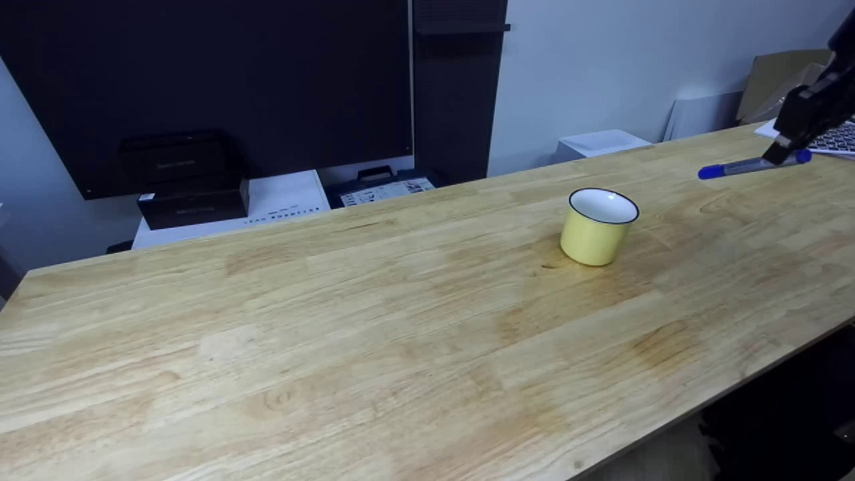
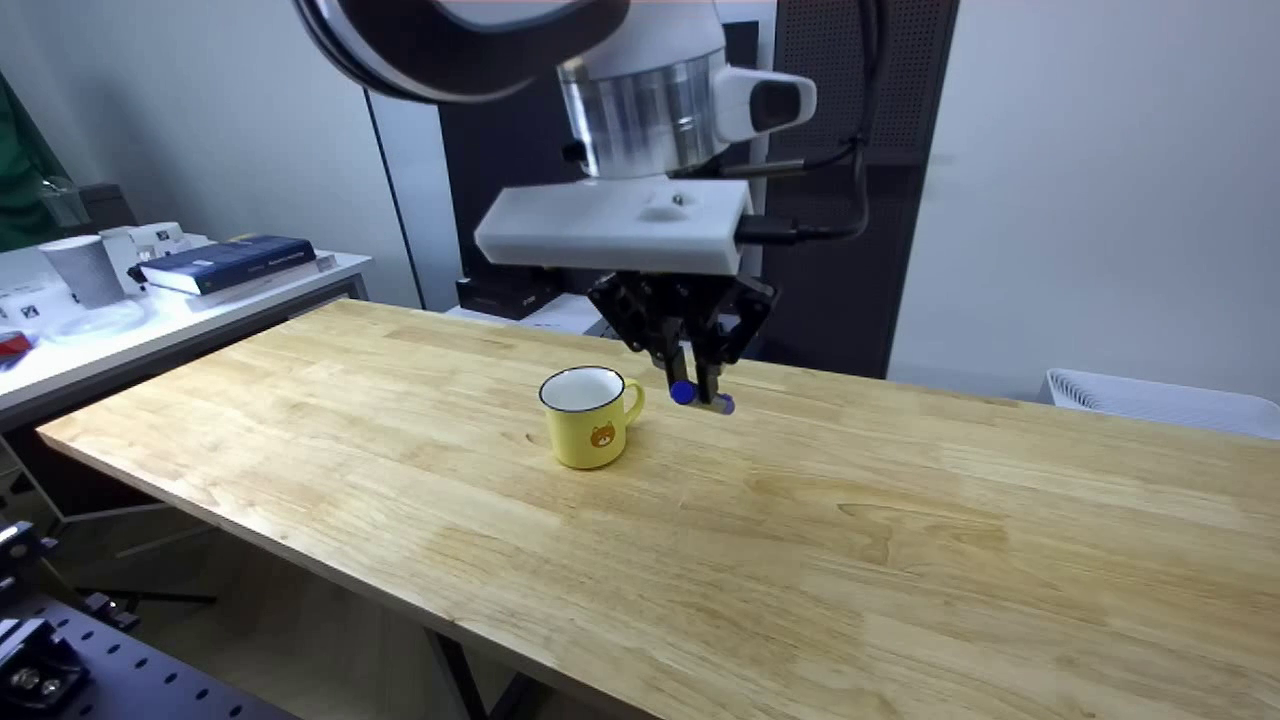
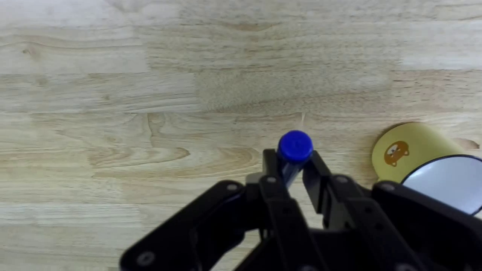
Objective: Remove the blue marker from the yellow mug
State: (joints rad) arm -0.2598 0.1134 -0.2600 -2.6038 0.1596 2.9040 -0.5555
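Observation:
The yellow mug stands upright on the wooden table, with a dark rim and white inside. In an exterior view its bear print and handle show. In the wrist view the mug is at the right, partly hidden by the gripper. The blue marker has a greyish body and blue ends. It is outside the mug, nearly level, above the table. My gripper is shut on it, off to the handle side of the mug. In the wrist view the marker's blue end sits between the fingertips.
The wooden table fills most of the view. A laptop lies at its far right in an exterior view. A side table holds a dark blue book and a grey cup. Boxes stand behind the table.

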